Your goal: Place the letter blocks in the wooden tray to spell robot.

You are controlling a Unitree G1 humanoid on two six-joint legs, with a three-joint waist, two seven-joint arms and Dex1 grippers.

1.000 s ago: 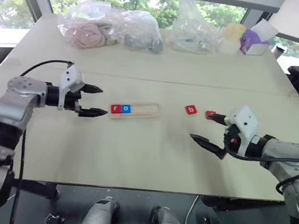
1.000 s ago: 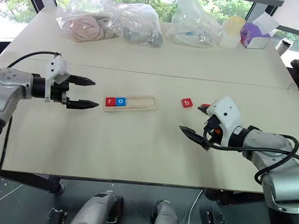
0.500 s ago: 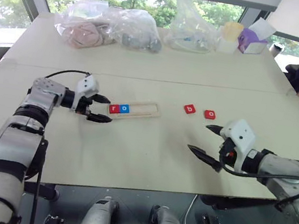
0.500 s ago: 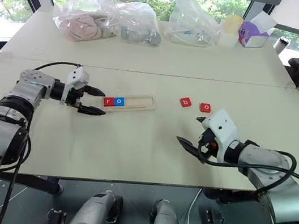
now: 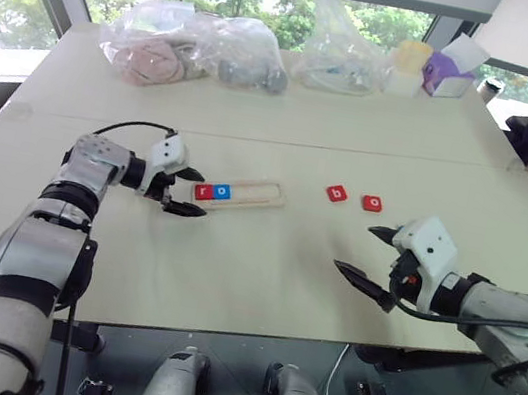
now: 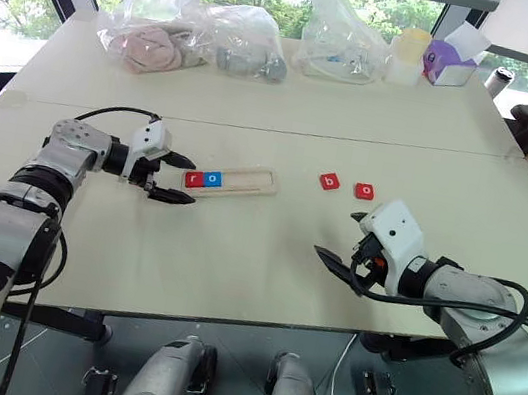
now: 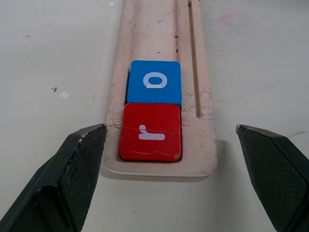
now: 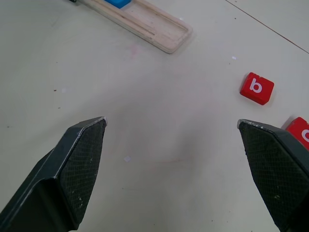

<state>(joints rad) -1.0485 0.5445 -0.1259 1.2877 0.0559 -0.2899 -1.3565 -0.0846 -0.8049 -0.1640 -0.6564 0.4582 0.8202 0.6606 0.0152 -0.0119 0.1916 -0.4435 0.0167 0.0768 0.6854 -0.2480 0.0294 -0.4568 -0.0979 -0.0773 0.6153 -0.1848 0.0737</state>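
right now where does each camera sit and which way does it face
Head eyes: high on the head, facing forward and down at the table, wooden tray and both arms; left hand open, right hand open.
Left wrist: low behind its fingers, facing the tray's end, red r tile, blue o tile.
Right wrist: above the table, facing the red b tile.
Shared: the tray.
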